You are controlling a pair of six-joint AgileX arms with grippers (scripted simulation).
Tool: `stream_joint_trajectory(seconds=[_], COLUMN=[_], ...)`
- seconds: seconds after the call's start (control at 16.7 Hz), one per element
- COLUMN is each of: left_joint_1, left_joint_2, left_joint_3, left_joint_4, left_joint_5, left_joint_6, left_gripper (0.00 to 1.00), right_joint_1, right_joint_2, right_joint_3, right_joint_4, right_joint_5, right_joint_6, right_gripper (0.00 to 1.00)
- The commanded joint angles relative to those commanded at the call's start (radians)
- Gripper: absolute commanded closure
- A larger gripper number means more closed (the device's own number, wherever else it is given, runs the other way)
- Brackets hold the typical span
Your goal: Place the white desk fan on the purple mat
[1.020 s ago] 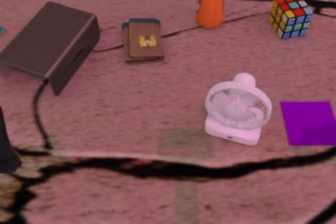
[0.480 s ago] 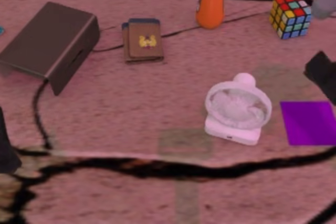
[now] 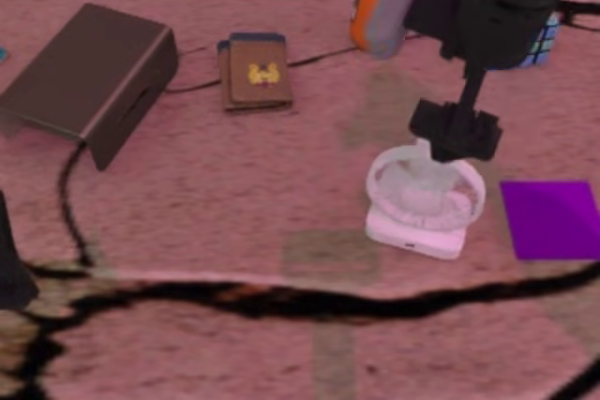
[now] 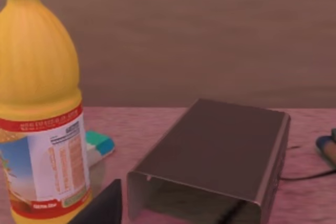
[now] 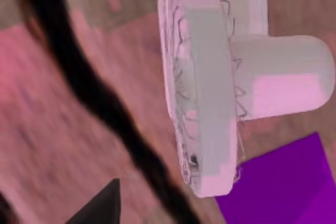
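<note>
Ideally, the right gripper (image 3: 454, 133), grip unreadable, centres on the white desk fan's (image 3: 424, 201) top before lifting toward the purple mat (image 3: 551, 219), frame's right.

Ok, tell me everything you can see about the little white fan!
The white desk fan is small and looks like plastic, with a round wire-cage face, a boxy base, and a round knob at the back that shows best in the right wrist view. It stands upright on the pink table, just left of the purple mat and not on it. The right gripper hangs right above its top; whether it touches can't be told.
</note>
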Motion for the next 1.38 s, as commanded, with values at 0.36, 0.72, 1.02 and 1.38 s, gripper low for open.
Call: stream_joint_trajectory(seconds=[0.36,0.72,1.02,1.38], left_joint_1=[0.0,0.0,0.0,0.0], left_joint_2=[0.0,0.0,0.0,0.0], left_joint_3=[0.0,0.0,0.0,0.0], left_joint_4=[0.0,0.0,0.0,0.0], left_joint_5=[0.0,0.0,0.0,0.0], left_joint_6=[0.0,0.0,0.0,0.0], left_gripper=[0.0,0.0,0.0,0.0], right_joint_1=[0.038,0.037,0.039,0.04], right_joint_2=[0.139,0.133,0.12,0.119], right_joint_3=[0.118,0.073,-0.094,-0.112], right_joint_4=[-0.113,-0.071,0.078,0.096], right_joint_5=[0.003,0.003,0.003,0.003], right_joint_6=[-0.047,-0.049,-0.046,-0.045], right_gripper=[0.0,0.0,0.0,0.08])
